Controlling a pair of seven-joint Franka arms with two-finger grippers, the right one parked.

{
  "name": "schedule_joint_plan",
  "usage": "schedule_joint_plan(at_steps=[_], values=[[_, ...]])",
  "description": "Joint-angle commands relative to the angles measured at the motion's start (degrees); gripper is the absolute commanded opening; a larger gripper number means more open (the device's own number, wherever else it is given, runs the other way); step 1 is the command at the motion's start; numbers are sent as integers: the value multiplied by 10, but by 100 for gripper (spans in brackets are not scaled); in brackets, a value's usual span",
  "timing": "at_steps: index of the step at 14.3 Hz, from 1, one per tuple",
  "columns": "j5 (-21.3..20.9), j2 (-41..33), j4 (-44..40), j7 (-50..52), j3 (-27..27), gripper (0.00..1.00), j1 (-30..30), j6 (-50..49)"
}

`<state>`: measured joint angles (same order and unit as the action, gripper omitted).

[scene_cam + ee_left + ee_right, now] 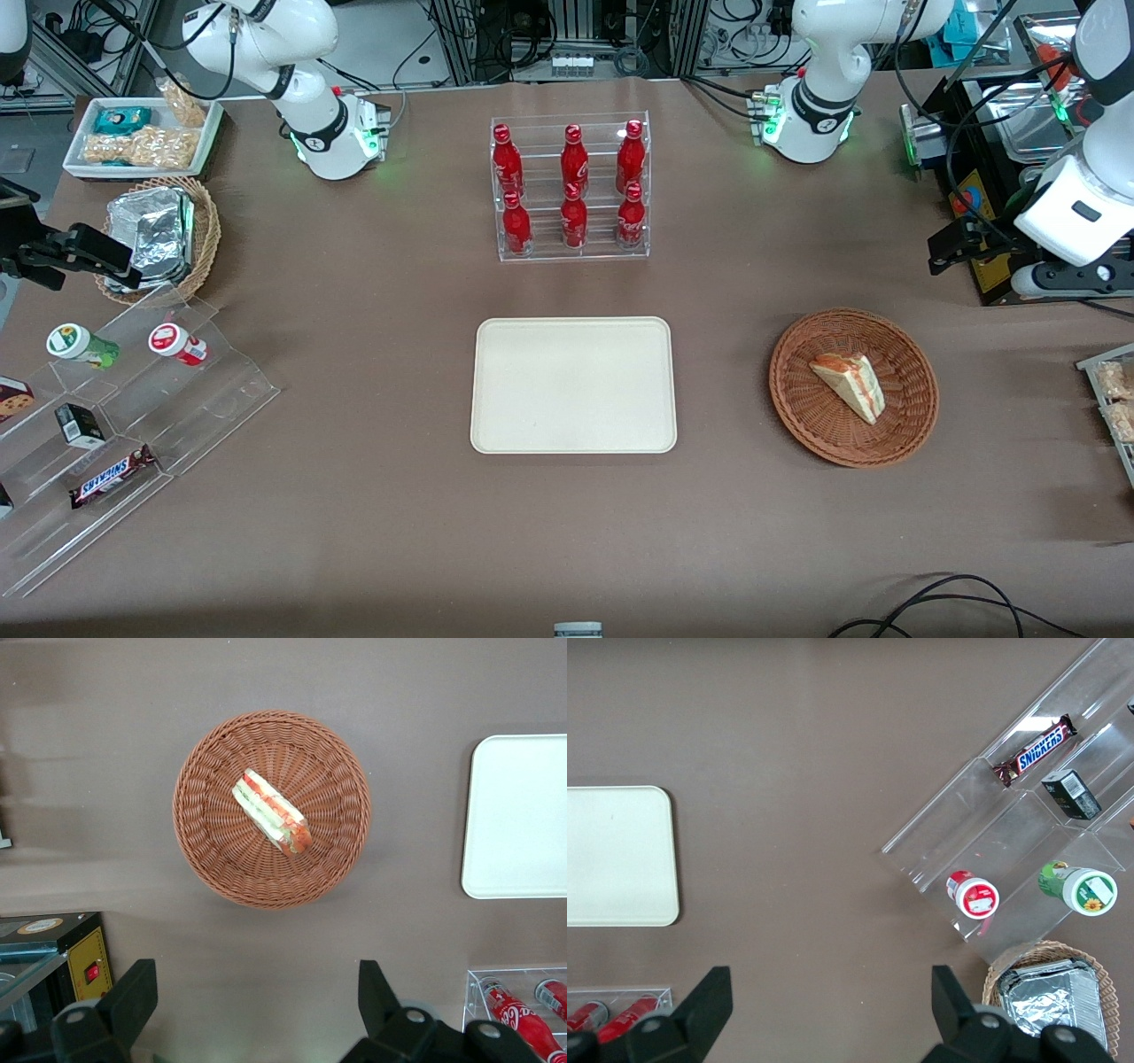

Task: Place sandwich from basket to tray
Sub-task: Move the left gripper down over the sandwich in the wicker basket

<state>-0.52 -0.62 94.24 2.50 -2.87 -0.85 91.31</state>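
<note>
The sandwich (850,383) (270,812), a pale wedge with red and green layers, lies on its side in the middle of the reddish-brown wicker basket (797,403) (205,855). The cream tray (571,385) (518,815) lies bare at the table's middle, beside the basket toward the parked arm's end. My gripper (952,246) (257,1001) hangs high above the table, farther from the front camera than the basket and nearer the working arm's end. It is open, its black fingers (133,992) wide apart over bare tablecloth, holding nothing.
A clear rack of red bottles (571,186) (523,1014) stands farther from the front camera than the tray. A black box (992,186) (62,948) sits close by the gripper. Toward the parked arm's end are a stepped acrylic shelf (115,416), a foil-pack basket (159,235) and a white snack tray (142,133).
</note>
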Motion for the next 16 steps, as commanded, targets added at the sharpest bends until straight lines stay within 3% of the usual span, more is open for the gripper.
schedule_joint_plan(at_steps=[1,11,16], values=[[-1,-1,-11,-1,2,100,-2,-19],[-3,0,2,-8,2,100,-2,-58],[-9,49,50,0,4,100,1,2]])
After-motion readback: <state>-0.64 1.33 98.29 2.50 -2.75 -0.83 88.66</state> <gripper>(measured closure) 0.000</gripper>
